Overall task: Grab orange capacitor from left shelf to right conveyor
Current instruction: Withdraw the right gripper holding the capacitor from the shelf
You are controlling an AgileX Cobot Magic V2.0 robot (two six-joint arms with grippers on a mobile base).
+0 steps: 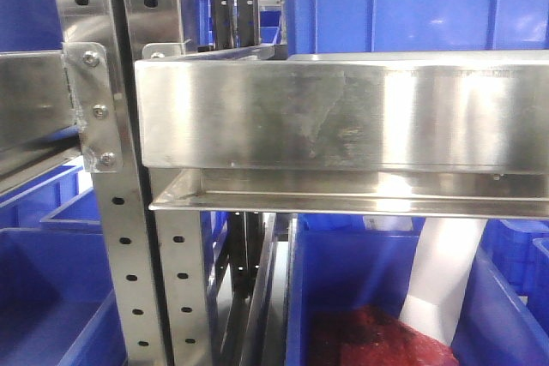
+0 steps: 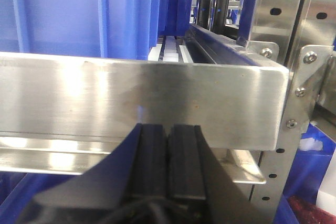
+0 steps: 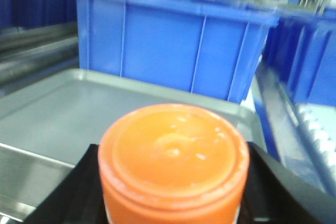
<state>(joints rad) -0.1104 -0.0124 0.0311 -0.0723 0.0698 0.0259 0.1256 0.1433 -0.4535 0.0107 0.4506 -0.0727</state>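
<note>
Now we grip one orange capacitor (image 3: pixel 173 156) between two fingers of our right gripper (image 3: pixel 173 190); our left gripper (image 2: pixel 168 135) sits clenched, empty.

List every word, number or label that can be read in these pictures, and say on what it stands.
No text can be read in any view.
The orange capacitor shows only its plain top end; its side is mostly hidden.
The steel shelf rail, the blue bins and the silver tray show no print.
</note>
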